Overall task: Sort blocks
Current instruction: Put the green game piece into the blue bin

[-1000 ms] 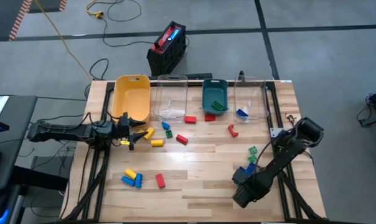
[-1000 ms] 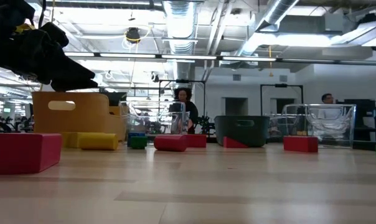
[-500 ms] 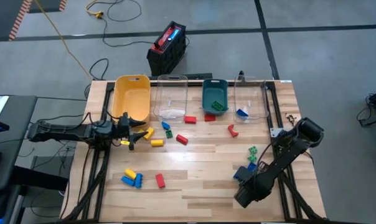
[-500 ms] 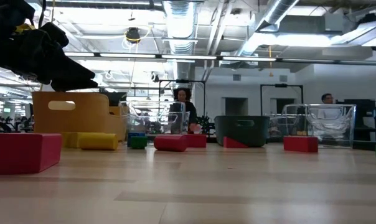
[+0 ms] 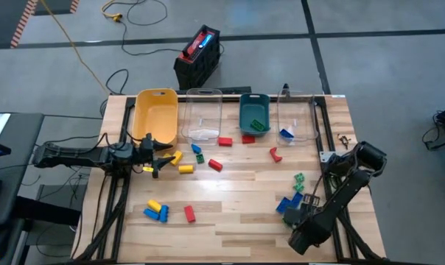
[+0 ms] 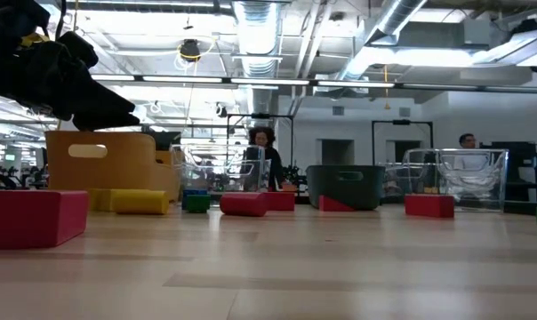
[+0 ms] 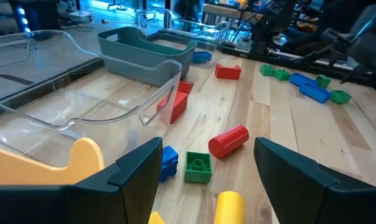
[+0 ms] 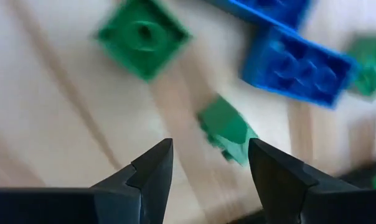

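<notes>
Near the tabletop's right edge: right gripper (image 8: 210, 163) apart, empty, over green blocks (image 8: 226, 131) and blue blocks (image 8: 298, 65) | left gripper (image 7: 206, 171) apart beside yellow bin (image 5: 155, 114).

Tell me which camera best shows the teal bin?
The high view: the teal bin shows whole from above, with a green block inside. The left wrist view shows it slanted; the low view only its side; the right wrist view misses it.

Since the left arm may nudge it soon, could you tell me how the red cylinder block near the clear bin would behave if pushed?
The red cylinder lies on its side on the smooth table, so it would probably roll. It looks like rigid plastic, likely light, and could skid from the open left gripper.
</notes>
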Motion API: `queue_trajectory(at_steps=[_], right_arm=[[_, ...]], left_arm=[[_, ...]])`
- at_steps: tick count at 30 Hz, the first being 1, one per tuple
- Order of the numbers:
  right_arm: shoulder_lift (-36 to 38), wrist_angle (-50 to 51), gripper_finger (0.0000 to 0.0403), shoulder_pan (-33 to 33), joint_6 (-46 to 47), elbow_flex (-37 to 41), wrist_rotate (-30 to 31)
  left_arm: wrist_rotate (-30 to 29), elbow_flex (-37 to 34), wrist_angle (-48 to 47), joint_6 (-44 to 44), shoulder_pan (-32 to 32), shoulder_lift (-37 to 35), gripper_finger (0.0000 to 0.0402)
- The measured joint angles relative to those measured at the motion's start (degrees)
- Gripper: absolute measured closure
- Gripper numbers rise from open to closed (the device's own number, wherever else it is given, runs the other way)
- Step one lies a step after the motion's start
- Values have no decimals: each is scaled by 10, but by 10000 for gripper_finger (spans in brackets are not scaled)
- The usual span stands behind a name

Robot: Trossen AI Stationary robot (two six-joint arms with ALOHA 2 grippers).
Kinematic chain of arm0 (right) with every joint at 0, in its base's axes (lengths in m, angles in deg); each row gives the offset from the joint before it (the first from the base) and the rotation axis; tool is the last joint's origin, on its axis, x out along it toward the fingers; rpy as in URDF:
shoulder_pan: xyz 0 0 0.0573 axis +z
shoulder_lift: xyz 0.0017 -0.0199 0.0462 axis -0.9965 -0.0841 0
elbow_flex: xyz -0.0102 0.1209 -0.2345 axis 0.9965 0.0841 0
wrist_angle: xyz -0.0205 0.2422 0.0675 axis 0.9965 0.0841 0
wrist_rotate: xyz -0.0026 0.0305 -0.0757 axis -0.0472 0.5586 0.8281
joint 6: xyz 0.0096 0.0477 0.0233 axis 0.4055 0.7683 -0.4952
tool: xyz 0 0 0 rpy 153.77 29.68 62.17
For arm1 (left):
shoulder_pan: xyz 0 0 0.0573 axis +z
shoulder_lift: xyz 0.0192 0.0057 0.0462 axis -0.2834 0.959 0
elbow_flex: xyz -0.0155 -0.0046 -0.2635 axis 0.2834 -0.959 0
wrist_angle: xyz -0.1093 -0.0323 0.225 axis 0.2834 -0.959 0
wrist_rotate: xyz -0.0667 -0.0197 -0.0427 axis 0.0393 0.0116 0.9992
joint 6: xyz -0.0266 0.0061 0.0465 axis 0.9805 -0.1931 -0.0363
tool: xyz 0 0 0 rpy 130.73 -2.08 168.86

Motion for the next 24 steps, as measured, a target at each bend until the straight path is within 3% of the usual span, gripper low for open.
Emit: queue_trajectory(at_steps=[7,15,24], right_arm=[[0,6,180,1,-82,14,10],[0,-60,186,1,-102,54,7],[0,-51,281,1,-108,58,4]], left_arm=[[1,0,1,-2,0,0,153],[1,0,0,-2,0,0,153],[1,0,0,-2,0,0,153]])
